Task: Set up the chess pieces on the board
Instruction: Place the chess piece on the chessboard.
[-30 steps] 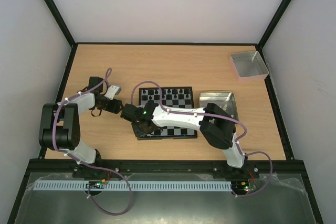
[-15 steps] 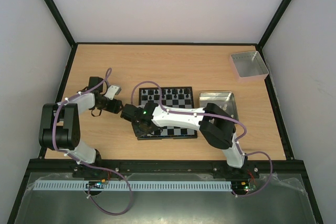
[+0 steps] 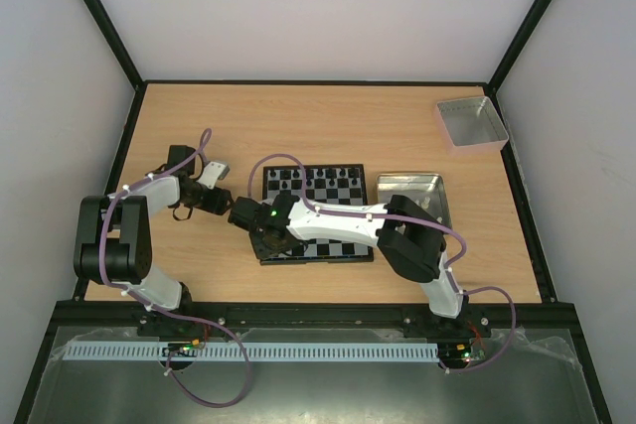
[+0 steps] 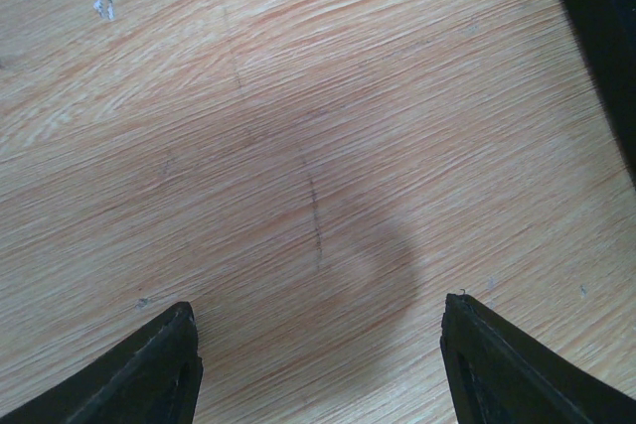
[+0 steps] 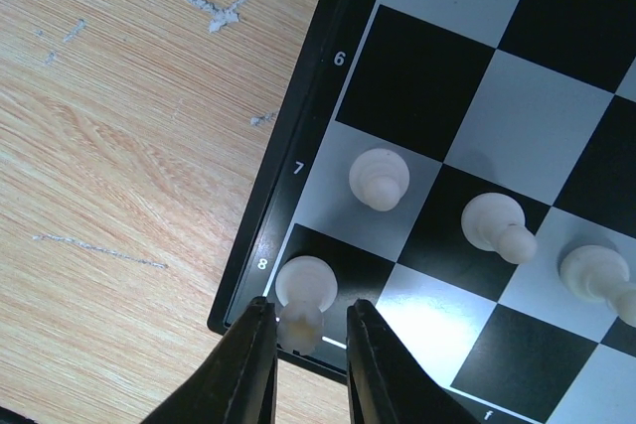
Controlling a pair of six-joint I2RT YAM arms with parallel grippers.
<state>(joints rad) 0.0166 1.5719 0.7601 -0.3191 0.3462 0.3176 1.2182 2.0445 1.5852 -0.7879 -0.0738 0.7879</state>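
Note:
The board [image 3: 338, 189] lies at the table's middle, with black pieces [image 3: 288, 177] along its far rows. In the right wrist view my right gripper [image 5: 310, 320] is narrowly open around a white rook [image 5: 303, 290] that stands on the corner square by the "8" on the board's black rim [image 5: 298, 126]. The rook's top touches the left finger; a gap shows at the right one. Three white pawns [image 5: 379, 178] stand in the adjacent row. My left gripper [image 4: 318, 345] is open and empty, low over bare wood left of the board [image 3: 221, 204].
A grey metal tray [image 3: 412, 194] lies right of the board. A tan-rimmed tray [image 3: 471, 123] sits at the far right corner. A black edge [image 4: 606, 27] shows at the top right of the left wrist view. The right arm [image 3: 338, 220] stretches across the board.

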